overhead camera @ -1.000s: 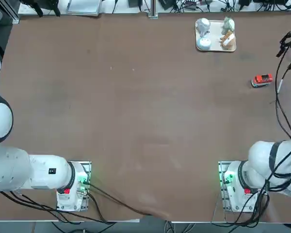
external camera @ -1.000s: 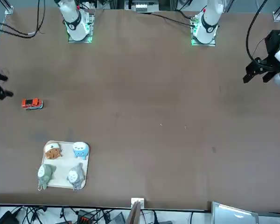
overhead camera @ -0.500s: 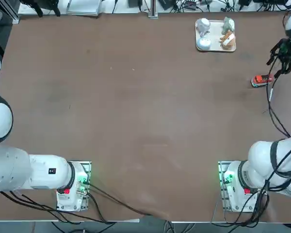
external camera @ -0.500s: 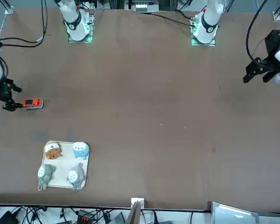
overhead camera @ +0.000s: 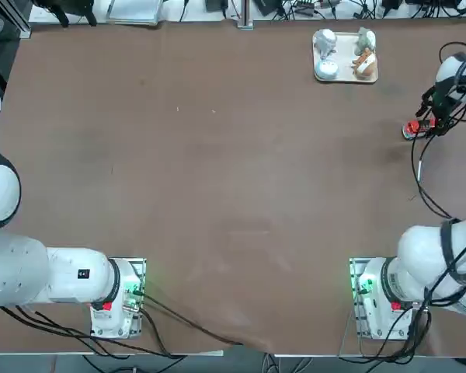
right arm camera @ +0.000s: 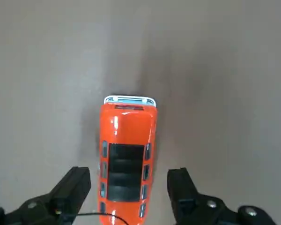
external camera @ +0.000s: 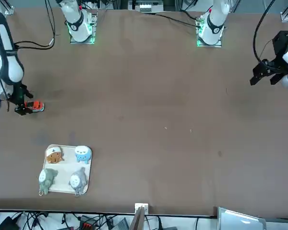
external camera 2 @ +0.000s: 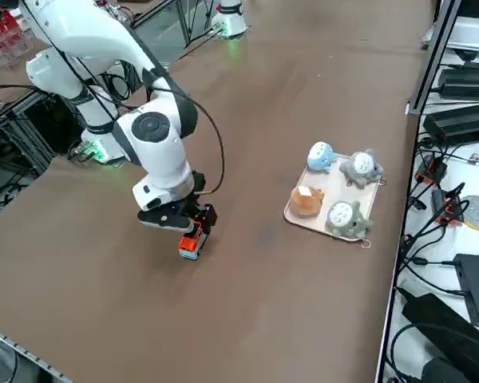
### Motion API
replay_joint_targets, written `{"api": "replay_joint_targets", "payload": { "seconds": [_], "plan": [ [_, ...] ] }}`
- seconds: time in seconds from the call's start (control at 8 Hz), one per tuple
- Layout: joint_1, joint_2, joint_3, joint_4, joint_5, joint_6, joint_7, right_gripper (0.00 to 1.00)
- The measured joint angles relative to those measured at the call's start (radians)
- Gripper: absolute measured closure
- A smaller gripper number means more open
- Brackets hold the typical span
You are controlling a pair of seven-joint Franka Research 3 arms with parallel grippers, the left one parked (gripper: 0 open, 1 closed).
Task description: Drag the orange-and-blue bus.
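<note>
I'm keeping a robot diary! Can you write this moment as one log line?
phase: reaching | right gripper: open, fingers straddling rear of small orange-and-blue toy bus | bus: on brown table, not yet clamped

Even overhead light, soft shadows, wrist cam sharp.

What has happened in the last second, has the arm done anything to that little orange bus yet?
The right gripper has swung in from the table's edge and come down over the orange-and-blue bus, open, one finger either side of its rear end. It has not closed. The bus itself has not moved, nor has the white tray of figurines.
</note>
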Motion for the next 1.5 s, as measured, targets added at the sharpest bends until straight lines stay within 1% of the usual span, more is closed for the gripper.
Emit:
{"api": "replay_joint_targets", "payload": {
  "seconds": [0.12, 0.38, 0.5, 0.62, 0.75, 1.0, 1.5],
  "plan": [
    [-0.002, 0.000, 0.000, -0.011, 0.001, 0.025, 0.001, 0.00],
    [-0.006, 0.001, 0.000, -0.032, 0.002, 0.068, 0.008, 0.04],
    [-0.009, 0.002, 0.000, -0.038, 0.004, 0.080, 0.024, 0.12],
    [-0.009, 0.004, 0.001, -0.042, 0.005, 0.091, 0.046, 0.17],
    [-0.009, 0.002, 0.003, -0.041, 0.005, 0.099, 0.066, 0.37],
    [-0.009, 0.000, 0.003, -0.042, 0.005, 0.100, 0.079, 0.40],
    [-0.006, 0.000, 0.006, -0.042, 0.005, 0.096, 0.091, 0.40]
  ]
}}
